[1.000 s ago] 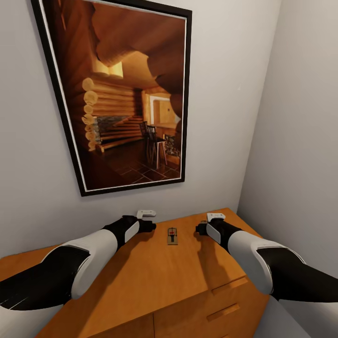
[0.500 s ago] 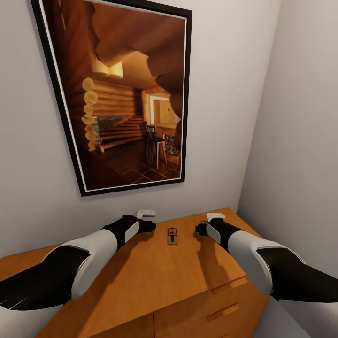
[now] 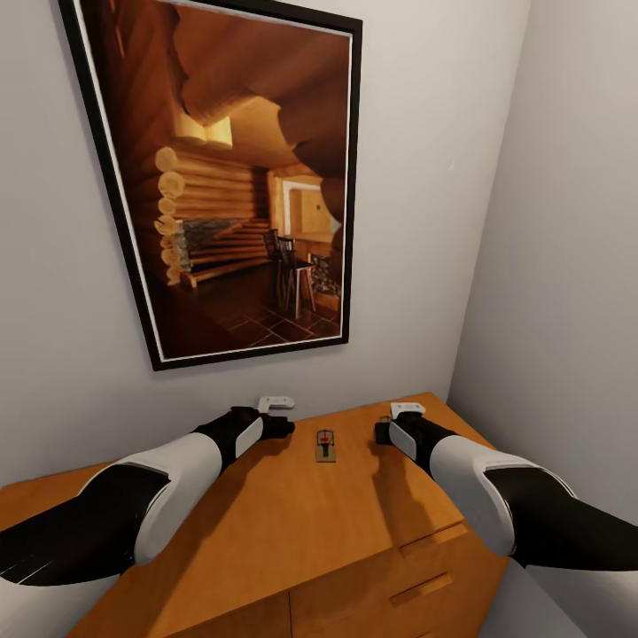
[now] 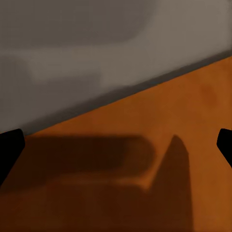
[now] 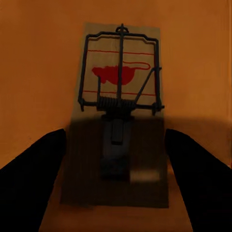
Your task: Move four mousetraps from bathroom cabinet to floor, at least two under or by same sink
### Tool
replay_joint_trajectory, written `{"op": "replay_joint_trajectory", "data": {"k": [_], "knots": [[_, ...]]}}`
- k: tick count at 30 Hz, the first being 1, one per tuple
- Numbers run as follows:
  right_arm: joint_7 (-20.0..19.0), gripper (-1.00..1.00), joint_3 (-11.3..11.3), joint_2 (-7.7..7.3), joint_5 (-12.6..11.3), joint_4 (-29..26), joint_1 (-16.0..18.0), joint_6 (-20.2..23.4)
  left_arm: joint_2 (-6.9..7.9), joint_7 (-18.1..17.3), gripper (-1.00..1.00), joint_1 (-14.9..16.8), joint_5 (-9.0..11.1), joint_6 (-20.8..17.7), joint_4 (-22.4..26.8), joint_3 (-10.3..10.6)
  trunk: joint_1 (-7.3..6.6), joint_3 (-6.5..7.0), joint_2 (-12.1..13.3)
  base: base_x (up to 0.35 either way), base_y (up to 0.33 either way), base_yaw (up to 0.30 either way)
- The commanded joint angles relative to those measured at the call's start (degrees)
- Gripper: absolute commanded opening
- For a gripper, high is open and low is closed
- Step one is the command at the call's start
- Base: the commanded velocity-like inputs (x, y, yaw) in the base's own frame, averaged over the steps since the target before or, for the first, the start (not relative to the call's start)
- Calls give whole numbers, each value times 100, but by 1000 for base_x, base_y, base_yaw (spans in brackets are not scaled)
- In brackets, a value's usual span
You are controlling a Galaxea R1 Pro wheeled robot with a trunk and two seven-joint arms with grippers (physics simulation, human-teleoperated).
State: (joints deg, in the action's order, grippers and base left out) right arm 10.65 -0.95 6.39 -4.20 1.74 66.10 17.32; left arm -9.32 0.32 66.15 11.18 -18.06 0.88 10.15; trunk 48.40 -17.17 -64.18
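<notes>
Two mousetraps lie atop the cabinet, drawers closed

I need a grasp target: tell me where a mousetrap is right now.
In the head view, a mousetrap lies flat on the cabinet top, between the left gripper and right gripper, below the framed picture.

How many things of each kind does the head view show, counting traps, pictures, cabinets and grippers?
Small flat wooden mousetrap with metal parts: 1
Black-framed log-cabin picture: 1
Orange-brown wooden cabinet: 1
Black grippers: 2, left gripper and right gripper
Total: 5
</notes>
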Motion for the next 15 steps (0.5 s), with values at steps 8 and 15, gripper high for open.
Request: {"op": "replay_joint_trajectory", "data": {"k": [8,15], "knots": [[66,-100,5,-5,-78,10,8,235,1,3,100,3,60,-31,8,49,1,-8,-5,0,0,0],[68,-100,7,-6,-81,11,6,274,1,3,100,3,59,-30,8,49,1,-8,-5,0,0,0]]}}
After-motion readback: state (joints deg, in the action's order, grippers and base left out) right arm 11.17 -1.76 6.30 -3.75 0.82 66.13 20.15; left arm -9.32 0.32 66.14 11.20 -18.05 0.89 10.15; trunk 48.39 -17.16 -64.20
